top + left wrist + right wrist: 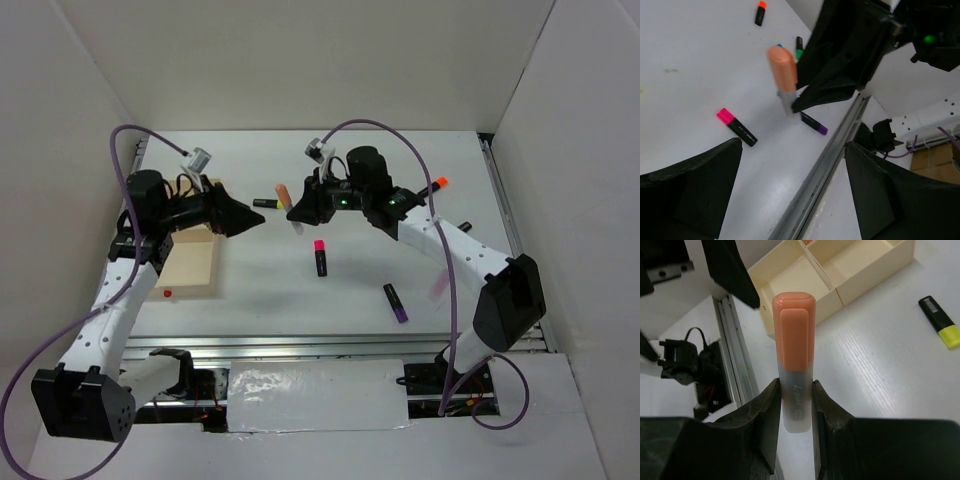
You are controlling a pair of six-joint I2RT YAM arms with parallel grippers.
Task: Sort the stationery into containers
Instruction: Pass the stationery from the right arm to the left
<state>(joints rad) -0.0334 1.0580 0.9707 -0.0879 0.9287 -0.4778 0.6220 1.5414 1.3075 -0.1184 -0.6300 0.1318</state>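
- Right wrist view: the right gripper (795, 407) pinches a pastel orange marker (793, 335) by its pale end, with the cap pointing away from the fingers.
- Top view: that marker is held over the middle of the table (270, 290), apart from the wooden tray (190, 265) on the left.
- The left gripper (250, 221) hovers by the tray's far corner with its fingers spread wide.
- Lying on the table are a pink-capped marker (320, 257), a purple-capped marker (395, 302), a yellow-capped marker (265, 203) and an orange-capped marker (437, 186).
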